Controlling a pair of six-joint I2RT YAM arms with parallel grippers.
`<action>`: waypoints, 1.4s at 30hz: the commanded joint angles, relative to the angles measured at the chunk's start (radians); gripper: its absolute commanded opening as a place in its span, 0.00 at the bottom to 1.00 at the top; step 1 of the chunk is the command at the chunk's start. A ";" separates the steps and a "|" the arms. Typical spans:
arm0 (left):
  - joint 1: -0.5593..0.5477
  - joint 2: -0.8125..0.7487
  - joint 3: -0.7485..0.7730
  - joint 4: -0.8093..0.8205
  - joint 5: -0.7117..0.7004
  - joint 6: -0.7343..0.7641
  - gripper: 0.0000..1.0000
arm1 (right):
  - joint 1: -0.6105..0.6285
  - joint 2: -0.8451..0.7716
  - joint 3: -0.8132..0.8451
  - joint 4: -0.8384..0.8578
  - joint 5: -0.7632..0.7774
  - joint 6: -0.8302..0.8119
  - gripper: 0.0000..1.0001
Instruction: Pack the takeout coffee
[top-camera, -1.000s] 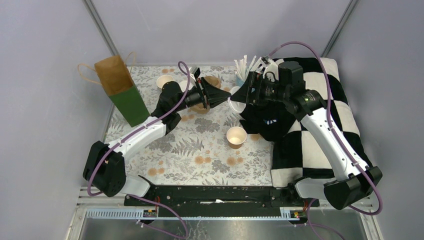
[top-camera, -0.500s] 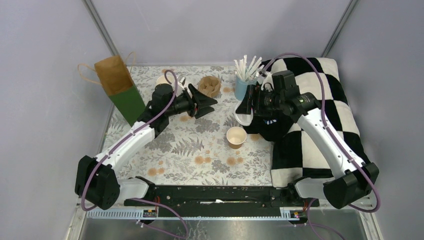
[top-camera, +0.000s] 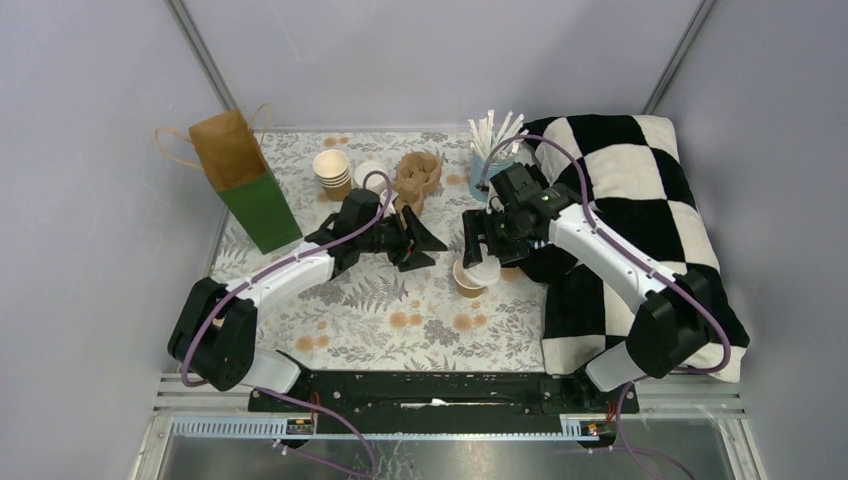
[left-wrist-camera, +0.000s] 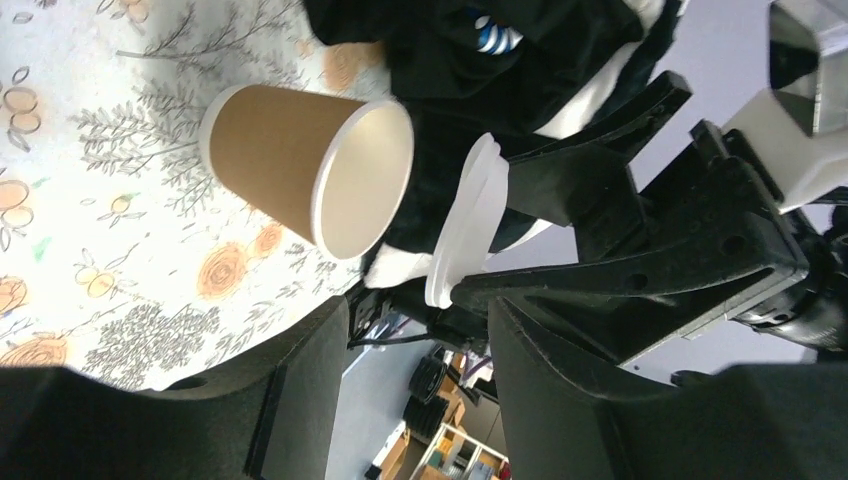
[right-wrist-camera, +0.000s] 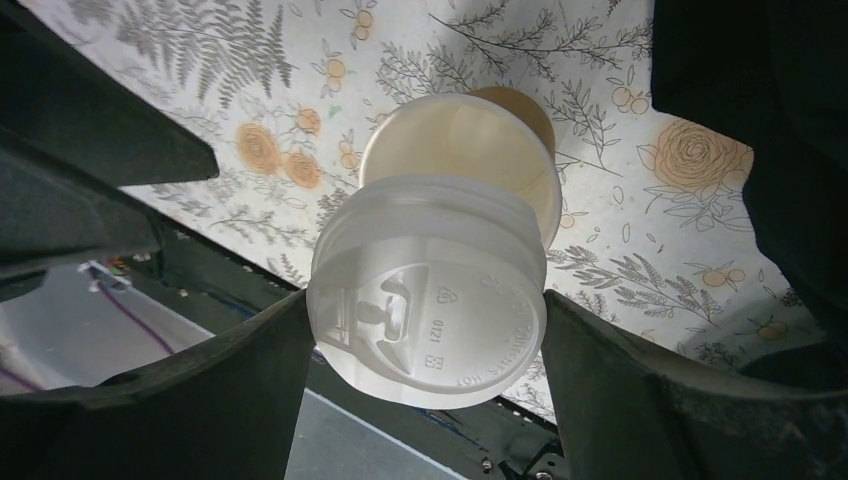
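An open tan paper cup (top-camera: 462, 285) stands on the floral mat; it also shows in the left wrist view (left-wrist-camera: 290, 160) and the right wrist view (right-wrist-camera: 505, 120). My right gripper (top-camera: 484, 258) is shut on a round white lid (top-camera: 484, 272), holding it just above and slightly to the right of the cup's mouth (right-wrist-camera: 430, 300). In the left wrist view the lid (left-wrist-camera: 465, 235) is apart from the cup rim. My left gripper (top-camera: 428, 240) is open and empty, just left of the cup. A stack of tan cups (top-camera: 332, 172) and another white lid (top-camera: 368, 173) stand at the back.
A brown pulp carrier (top-camera: 418, 172) and a light-blue cup of white straws (top-camera: 487, 158) stand at the back. A paper bag (top-camera: 240, 178) stands back left. A black-and-white checked blanket (top-camera: 640, 190) covers the right side.
My right gripper has come down and nearer with the lid, to just above the cup. My left gripper has moved from near the carrier to beside the cup.
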 joint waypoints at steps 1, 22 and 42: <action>-0.009 0.004 -0.023 0.032 -0.022 0.033 0.58 | 0.056 0.037 0.019 -0.019 0.105 -0.020 0.85; 0.008 0.022 -0.087 0.046 -0.017 0.055 0.59 | 0.158 0.142 0.082 0.001 0.293 -0.026 0.89; 0.008 0.040 -0.088 0.056 0.008 0.063 0.60 | 0.166 0.157 0.096 0.016 0.326 -0.036 0.95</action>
